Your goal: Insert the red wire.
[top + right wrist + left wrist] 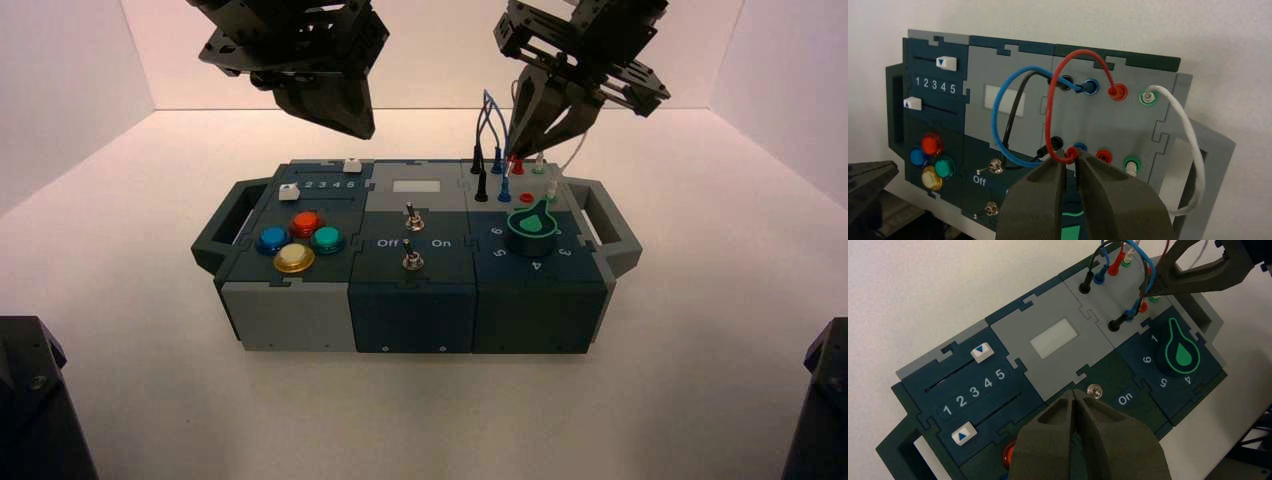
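Right wrist view, red wire (1050, 100): one end's in
Right gripper (1071, 156): fingers pinching loose end beside open red socket (1104, 156), prob to line up
Left gripper (365, 133): clenched empty, left of socket

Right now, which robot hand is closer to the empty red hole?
Right hand: it's just left of the hole, gripping the red wire. The left hand is much farther left.

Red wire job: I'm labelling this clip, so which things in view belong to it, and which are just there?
Part of the job:
- red wire, one plug seated in the far red socket
- right gripper, holding its other plug
- near red socket, unfilled

Just there:
- blue wire
- black wire
- white wire
- left gripper, idle above the box
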You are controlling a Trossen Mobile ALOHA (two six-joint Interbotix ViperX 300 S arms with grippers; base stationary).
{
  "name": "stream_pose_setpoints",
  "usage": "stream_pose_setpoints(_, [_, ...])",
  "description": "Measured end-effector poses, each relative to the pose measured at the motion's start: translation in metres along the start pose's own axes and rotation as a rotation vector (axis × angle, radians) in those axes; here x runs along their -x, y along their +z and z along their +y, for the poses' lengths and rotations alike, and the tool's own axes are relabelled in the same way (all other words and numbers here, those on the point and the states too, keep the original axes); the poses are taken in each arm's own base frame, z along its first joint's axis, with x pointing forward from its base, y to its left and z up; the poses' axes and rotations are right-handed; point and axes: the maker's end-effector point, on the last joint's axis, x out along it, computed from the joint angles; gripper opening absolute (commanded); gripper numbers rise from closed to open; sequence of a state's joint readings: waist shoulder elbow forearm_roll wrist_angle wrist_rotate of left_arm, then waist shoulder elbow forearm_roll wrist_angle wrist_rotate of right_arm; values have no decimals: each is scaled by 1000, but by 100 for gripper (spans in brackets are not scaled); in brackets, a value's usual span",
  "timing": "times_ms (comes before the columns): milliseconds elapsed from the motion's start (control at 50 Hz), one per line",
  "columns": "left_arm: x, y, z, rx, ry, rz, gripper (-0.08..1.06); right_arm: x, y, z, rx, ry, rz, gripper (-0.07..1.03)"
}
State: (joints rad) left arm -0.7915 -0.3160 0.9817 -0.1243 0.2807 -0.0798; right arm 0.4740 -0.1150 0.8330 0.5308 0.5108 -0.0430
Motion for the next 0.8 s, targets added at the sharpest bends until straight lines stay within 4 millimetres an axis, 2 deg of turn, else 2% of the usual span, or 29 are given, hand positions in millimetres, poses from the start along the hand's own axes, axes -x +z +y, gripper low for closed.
stream_pose_setpoints(420, [0, 0, 0, 0, 0, -2, -3, 12, -4, -7, 110, -43, -19, -2])
stream_pose_setpoints(800, [0, 0, 0, 0, 0, -3, -3, 10, -12, -14, 186, -81, -28, -2])
